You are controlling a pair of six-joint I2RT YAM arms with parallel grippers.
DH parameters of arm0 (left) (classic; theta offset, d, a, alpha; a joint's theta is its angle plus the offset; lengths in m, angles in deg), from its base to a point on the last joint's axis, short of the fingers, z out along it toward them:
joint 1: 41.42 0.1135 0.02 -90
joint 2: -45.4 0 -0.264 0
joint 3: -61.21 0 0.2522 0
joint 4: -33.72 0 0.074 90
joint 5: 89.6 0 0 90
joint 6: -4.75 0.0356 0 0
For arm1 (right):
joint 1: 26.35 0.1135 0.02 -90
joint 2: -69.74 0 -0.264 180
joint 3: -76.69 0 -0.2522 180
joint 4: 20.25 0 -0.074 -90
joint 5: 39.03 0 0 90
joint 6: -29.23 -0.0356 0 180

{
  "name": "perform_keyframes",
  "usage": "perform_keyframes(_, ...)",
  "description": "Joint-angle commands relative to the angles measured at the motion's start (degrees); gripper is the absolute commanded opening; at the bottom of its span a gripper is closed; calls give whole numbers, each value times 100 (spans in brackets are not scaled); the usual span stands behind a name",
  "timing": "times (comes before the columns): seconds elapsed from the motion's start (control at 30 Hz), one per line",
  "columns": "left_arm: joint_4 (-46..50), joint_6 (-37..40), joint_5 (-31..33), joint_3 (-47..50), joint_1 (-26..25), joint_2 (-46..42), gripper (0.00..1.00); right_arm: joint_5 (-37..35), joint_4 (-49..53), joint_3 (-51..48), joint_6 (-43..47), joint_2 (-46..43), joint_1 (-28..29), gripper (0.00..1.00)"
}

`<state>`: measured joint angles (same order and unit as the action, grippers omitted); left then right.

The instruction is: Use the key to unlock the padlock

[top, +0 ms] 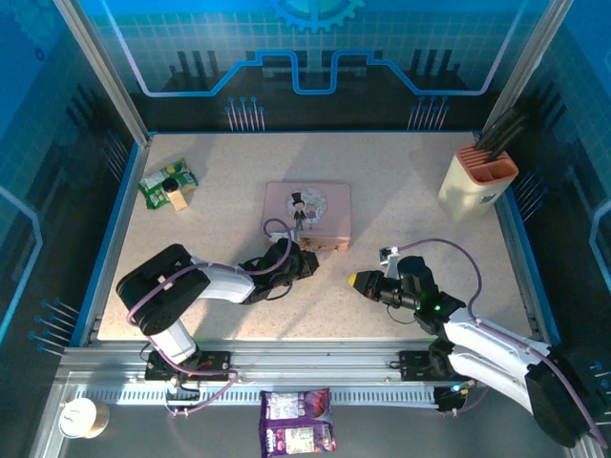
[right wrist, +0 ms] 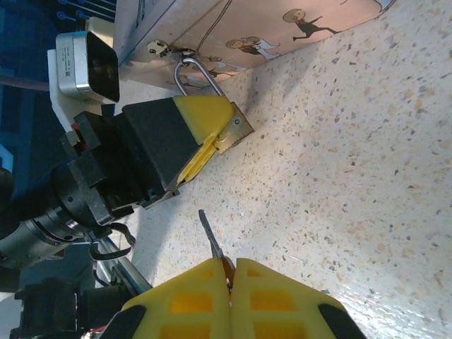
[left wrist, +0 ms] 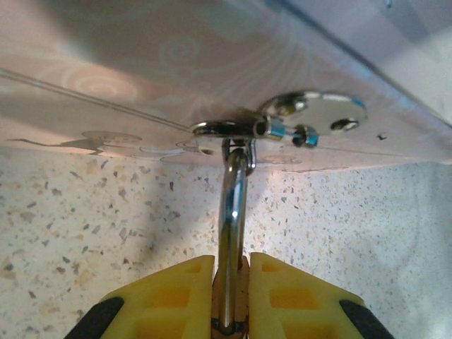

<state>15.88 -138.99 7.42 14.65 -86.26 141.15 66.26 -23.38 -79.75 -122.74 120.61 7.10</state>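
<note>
The left hand (left wrist: 232, 296), with ribbed yellow pads, clenches the small brass padlock (right wrist: 233, 133); its polished silver shackle (left wrist: 233, 212) hooks the hasp of the pink illustrated tin (top: 307, 216). The right hand (right wrist: 227, 282) pinches the thin grey metal key (right wrist: 210, 236) above the speckled surface (right wrist: 353, 176), near the padlock.

A pink rectangular tin (top: 307, 216) with a cartoon couple on its lid lies near the middle of the speckled table (top: 401, 172). At the far left lies a green snack packet (top: 167, 183) with a small tan block on it. A cream knife block (top: 475, 181) with an orange top and dark handles stands at the far right. Off the table's near edge are a purple packet (top: 297, 422) and a paper cup (top: 81, 418).
</note>
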Motion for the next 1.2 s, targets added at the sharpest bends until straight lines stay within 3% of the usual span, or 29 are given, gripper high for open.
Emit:
perform_keyframes(0.0, -107, -323, -416, -18, -8, -196, 14, 224, -940, -127, -352, 387, 135, 0)
perform_keyframes(0.33, -227, -850, -1016, -99, 105, -245, 13, 557, -3534, -404, -873, 2265, 218, 0)
perform_keyframes(0.6, -609, -1172, -1124, 17, 99, -214, 12, 527, -5042, -514, -1369, 3350, 222, 0)
perform_keyframes(0.73, -806, -1312, -1118, 113, 100, -236, 12, 553, -6462, -589, -1867, 4386, 217, 0)
perform_keyframes(0.83, -871, -1378, -1090, 172, 107, -292, 12, 655, -6476, -461, -1981, 4754, 222, 0)
perform_keyframes(1.17, -1120, -1601, -1049, 239, 96, -254, 12, 712, -6471, -376, -2230, 4732, 146, 0)
